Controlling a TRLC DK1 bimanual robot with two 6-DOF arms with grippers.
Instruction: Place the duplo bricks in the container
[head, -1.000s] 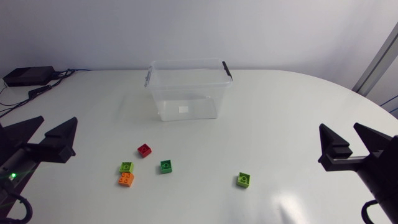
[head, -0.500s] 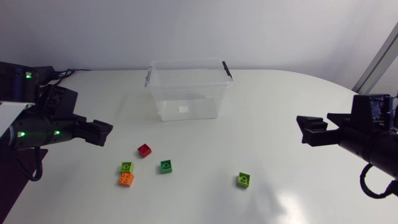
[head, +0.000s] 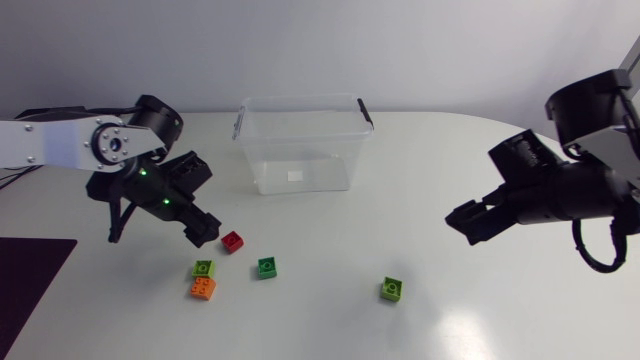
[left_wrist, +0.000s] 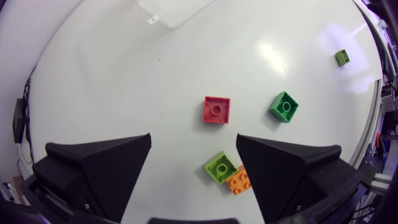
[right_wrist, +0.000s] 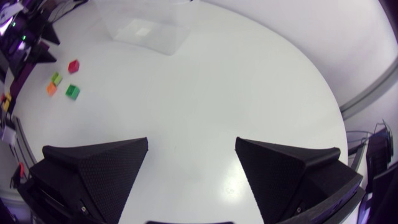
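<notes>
A clear plastic container (head: 303, 140) with black handle clips stands at the back middle of the table. In front of it lie a red brick (head: 233, 241), a light green brick (head: 204, 268) touching an orange brick (head: 203, 288), a dark green brick (head: 266, 267) and, further right, another light green brick (head: 392, 289). My left gripper (head: 203, 205) hovers open just left of the red brick. In the left wrist view the red brick (left_wrist: 216, 109) lies ahead of the open gripper (left_wrist: 194, 155), with the light green brick (left_wrist: 221, 167) between its fingers. My right gripper (head: 478, 190) hangs open over bare table at the right.
From the right wrist, the container (right_wrist: 146, 28) and the cluster of bricks (right_wrist: 73, 92) are far ahead of the right gripper (right_wrist: 191, 162), with wide white table between. The left wrist view has the dark green brick (left_wrist: 284, 106) just ahead of the right finger.
Both arms have swung in from the near corners over the table. The left gripper has come to the red brick; the right one has come down and moved inward.
</notes>
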